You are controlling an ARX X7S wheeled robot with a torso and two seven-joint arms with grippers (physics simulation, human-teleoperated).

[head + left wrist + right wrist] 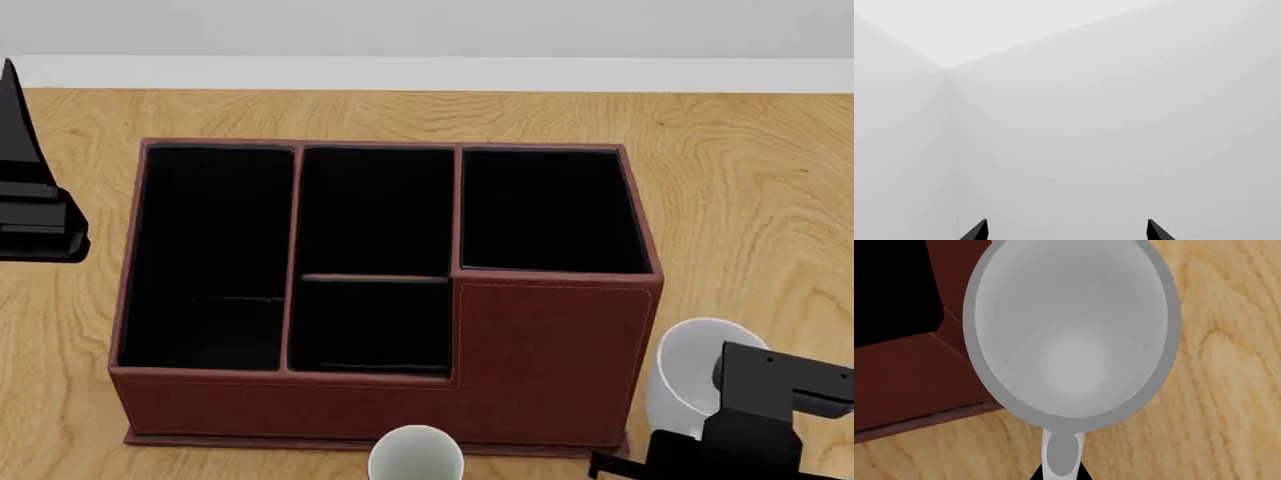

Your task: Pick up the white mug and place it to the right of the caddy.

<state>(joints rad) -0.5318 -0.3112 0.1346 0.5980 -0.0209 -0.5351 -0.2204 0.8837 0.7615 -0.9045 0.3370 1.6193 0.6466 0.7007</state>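
The white mug [1071,335] fills the right wrist view, seen from above, and its looped handle [1062,455] sits between my right gripper's [1061,473] two black fingertips, which are closed on it. In the head view the white mug [691,370] is just right of the front right corner of the caddy [547,350], partly hidden by my right arm [763,415]. I cannot tell whether it rests on the table. The caddy is reddish-brown with four black-lined compartments. My left gripper [1067,231] is open and empty, facing bare white walls.
The white-lined rim of a smaller mug [416,455] shows at the caddy's front edge, at the bottom of the head view. My left arm [30,200] hangs at the far left. The wooden table [747,180] runs back to a white wall.
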